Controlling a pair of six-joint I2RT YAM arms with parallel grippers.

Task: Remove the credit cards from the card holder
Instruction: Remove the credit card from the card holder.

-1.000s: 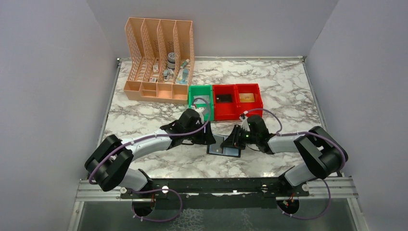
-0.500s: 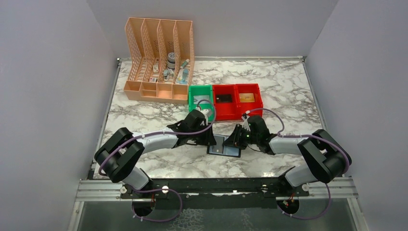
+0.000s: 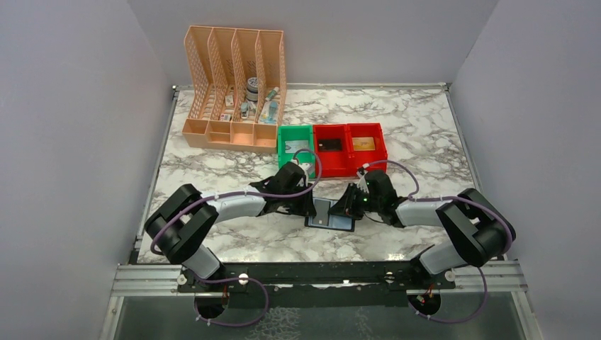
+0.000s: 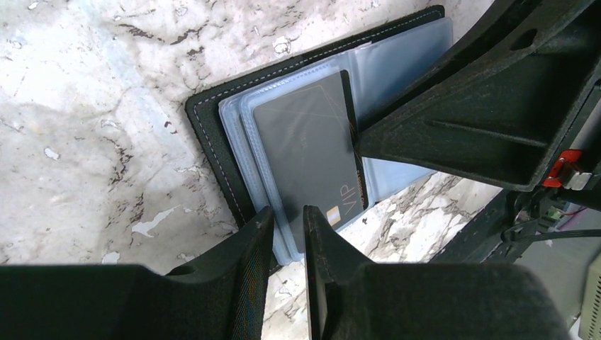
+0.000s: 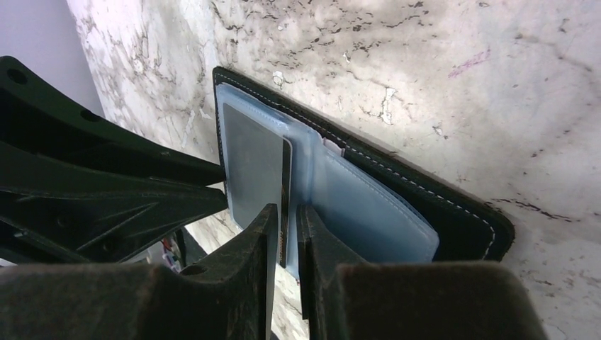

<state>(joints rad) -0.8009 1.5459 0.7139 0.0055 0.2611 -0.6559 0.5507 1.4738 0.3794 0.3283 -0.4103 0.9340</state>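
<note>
The card holder (image 3: 330, 214), a black bifold with grey-blue sleeves, lies open on the marble between both grippers. A dark grey credit card (image 4: 308, 159) marked VIP sits in its upper sleeve. My left gripper (image 4: 288, 227) has its jaws drawn close on the lower edge of the sleeves (image 4: 248, 163), beside that card's corner. From the opposite side, my right gripper (image 5: 287, 219) is slightly open over the card's (image 5: 255, 166) long edge and the sleeve next to it. A tan credit card (image 3: 363, 144) lies in the right-hand red bin.
A green bin (image 3: 284, 142) and two joined red bins (image 3: 346, 164) stand just behind the grippers; the middle one holds a black item (image 3: 329, 144). A peach lattice file organizer (image 3: 234, 88) with small items is at the back left. Walls close in on three sides.
My left arm has reached further down onto the card holder, and its jaws have narrowed onto the sleeves. The right gripper has stayed in place and tightened slightly.
</note>
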